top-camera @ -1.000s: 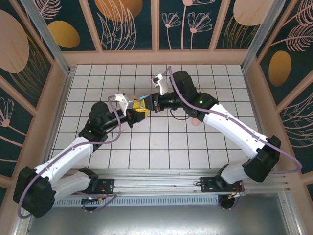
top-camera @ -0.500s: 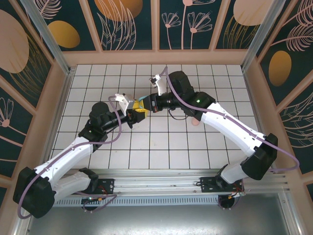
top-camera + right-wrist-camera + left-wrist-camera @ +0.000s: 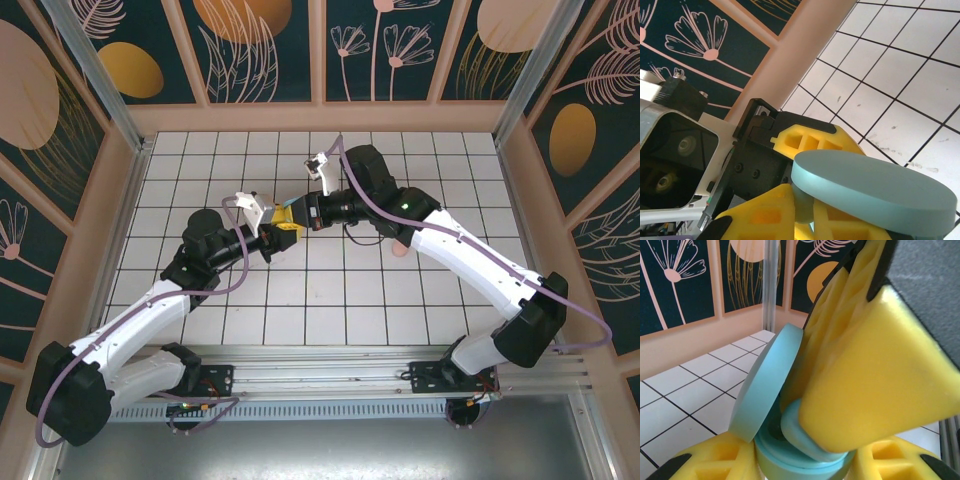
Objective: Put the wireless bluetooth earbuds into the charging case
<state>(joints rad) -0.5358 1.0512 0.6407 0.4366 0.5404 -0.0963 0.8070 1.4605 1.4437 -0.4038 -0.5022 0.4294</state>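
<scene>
**Left gripper (image 3: 284, 228) clamps the teal charging case (image 3: 800, 464); right gripper (image 3: 300, 212) brings one teal earbud (image 3: 796, 432) to it**

Your left gripper is closed narrow on the base of the teal charging case. It holds the case at mid-table, seemingly off the tiles (image 3: 330, 300), with the lid (image 3: 767, 382) standing open.

Just beyond, your right gripper pinches the teal earbud between its yellow pads (image 3: 875, 375), right at the case mouth.

I judge the earbud very light, hard and slippery. It may twist or pop out, so take it across its thicker body and press gently. The case is stiff, but its hinge looks delicate: grip the base, never the lid.

Count, near to far:
- one pale pink piece (image 3: 400, 249), half hidden by the right arm (image 3: 470, 262); I cannot tell whether it is a case or an earbud
- one teal charging case
- one teal earbud
</scene>
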